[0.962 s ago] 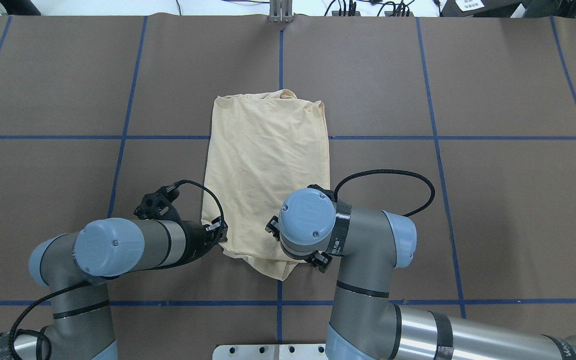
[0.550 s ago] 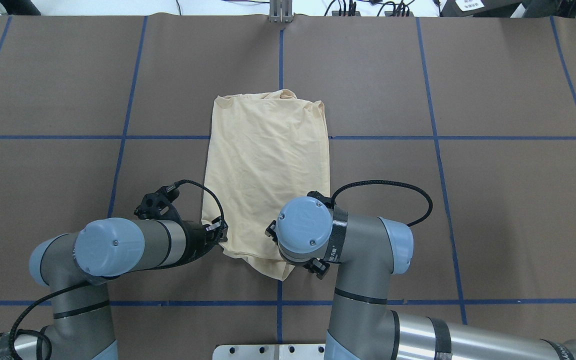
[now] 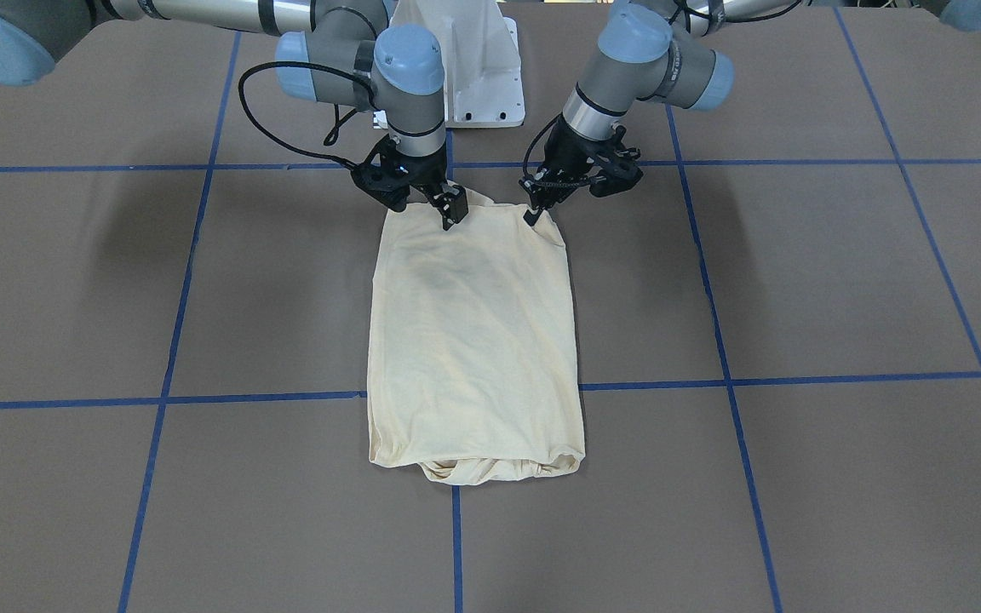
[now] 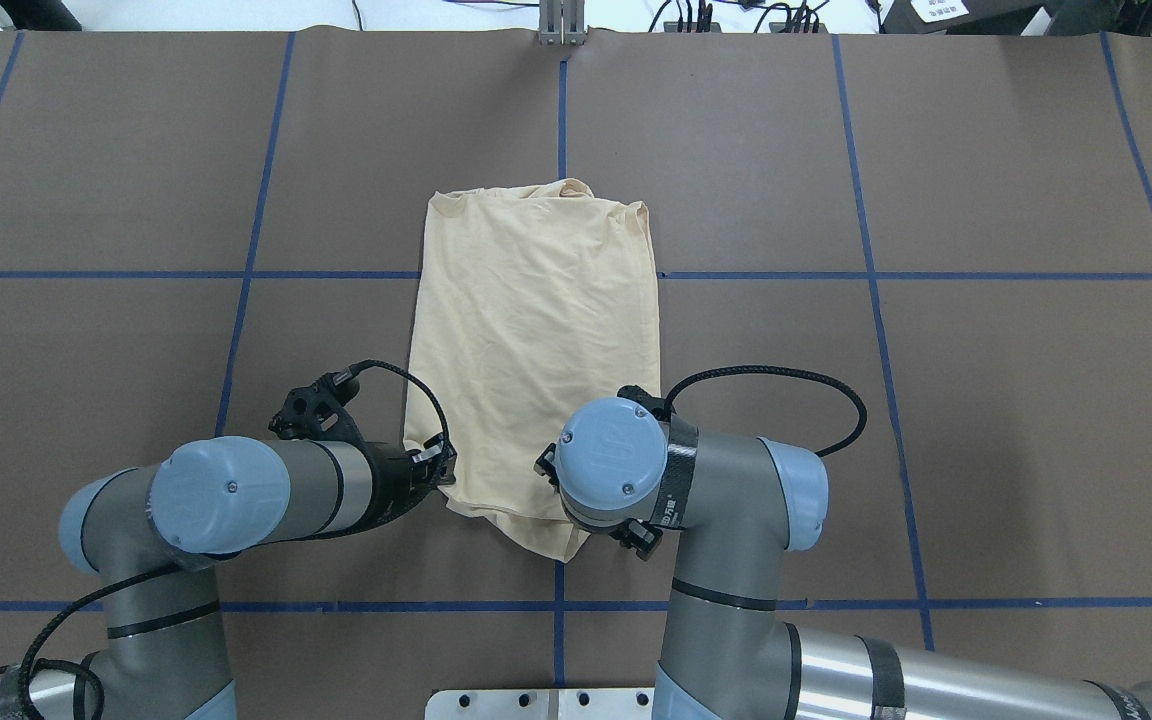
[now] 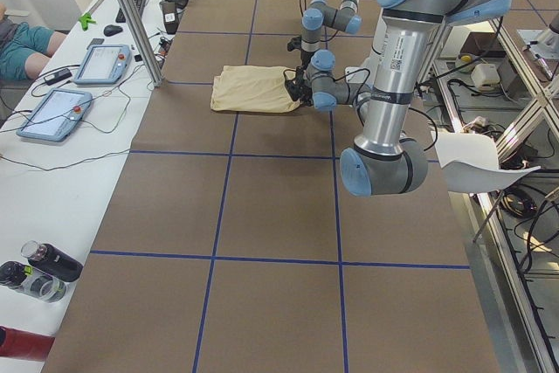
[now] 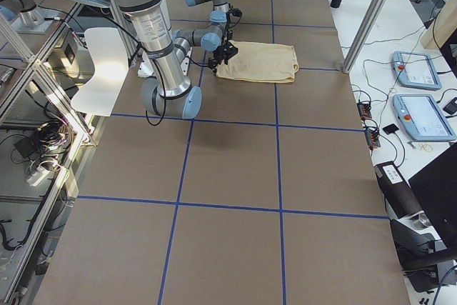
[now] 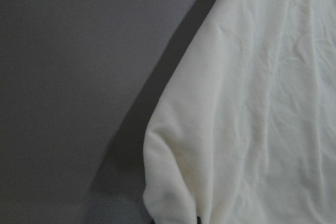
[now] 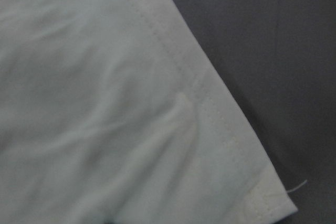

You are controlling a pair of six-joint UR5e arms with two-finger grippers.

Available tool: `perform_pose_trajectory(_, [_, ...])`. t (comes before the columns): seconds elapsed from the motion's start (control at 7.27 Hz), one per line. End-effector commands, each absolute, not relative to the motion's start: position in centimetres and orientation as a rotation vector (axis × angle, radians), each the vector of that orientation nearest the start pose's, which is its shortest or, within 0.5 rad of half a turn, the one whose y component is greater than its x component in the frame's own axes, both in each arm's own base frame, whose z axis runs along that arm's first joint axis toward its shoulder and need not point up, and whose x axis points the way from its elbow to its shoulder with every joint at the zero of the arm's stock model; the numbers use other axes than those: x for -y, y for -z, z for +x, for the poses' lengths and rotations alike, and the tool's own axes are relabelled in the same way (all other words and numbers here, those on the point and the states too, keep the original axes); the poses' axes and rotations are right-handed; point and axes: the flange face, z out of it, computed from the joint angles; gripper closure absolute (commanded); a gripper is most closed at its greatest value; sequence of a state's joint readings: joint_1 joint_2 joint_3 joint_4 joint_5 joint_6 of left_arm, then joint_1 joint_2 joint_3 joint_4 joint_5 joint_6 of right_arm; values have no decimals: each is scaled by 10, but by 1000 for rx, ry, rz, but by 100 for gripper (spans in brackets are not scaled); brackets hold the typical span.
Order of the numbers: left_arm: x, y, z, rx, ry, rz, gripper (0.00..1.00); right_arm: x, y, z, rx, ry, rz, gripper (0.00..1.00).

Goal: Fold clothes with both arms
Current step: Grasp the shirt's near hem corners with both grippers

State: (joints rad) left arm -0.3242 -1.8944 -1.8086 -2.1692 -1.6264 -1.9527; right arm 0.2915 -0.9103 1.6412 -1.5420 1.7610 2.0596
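Corner pick-up: pale cream-yellow thin T-shirt [image 4: 536, 350]; your left gripper [image 3: 533, 213] and right gripper [image 3: 450, 213] at robot-side corners, left most likely holding, right grip cannot be told. Next: once both grip, lift evenly.

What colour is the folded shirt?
The shirt is pale cream-yellow, no print showing; clearest in the overhead exterior view.

The table [image 4: 986, 420] is covered with a brown sheet, which is divided into large rectangles by blue tape lines [image 4: 254, 240]. A pale cream-yellow T-shirt [image 4: 536, 330], folded into a long narrow shape, is laid flat near the middle, over a crossing of two lines. Its surface is lightly wrinkled, and its far end is bunched. The robot's white base [image 3: 478, 81] is set at the near edge.
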Motion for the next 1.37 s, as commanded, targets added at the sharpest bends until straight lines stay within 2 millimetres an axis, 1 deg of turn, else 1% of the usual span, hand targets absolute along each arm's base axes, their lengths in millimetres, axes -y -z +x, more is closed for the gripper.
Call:
perform_pose_trajectory(0.0, [311,-305,526,-1177,592,-84,100,308,-240,-631,748,-667,-260,2])
perform_pose_trajectory(0.14, [312,-306,527,-1176,592,-84,100,308,-239,-631,750,-667,-260,17])
perform_pose_trajectory(0.27, [312,-307,528,-1173,592,-84,100,308,-241,-632,745,-668,-260,39])
perform_pose_trajectory(0.41, [311,-307,528,-1172,591,-85,100,308,-239,-632,748,-667,-260,48])
perform_pose_trajectory(0.55, [311,-307,528,-1172,591,-85,100,308,-239,-632,748,-667,-260,65])
perform_pose_trajectory(0.69, [311,-307,528,-1172,591,-85,100,308,-238,-630,752,-668,-258,89])
perform_pose_trajectory(0.82, [311,-307,528,-1174,591,-85,100,310,-236,-631,756,-674,-242,100])
perform_pose_trajectory(1.24, [311,-308,528,-1171,591,-85,100,310,-232,-628,769,-672,-240,100])
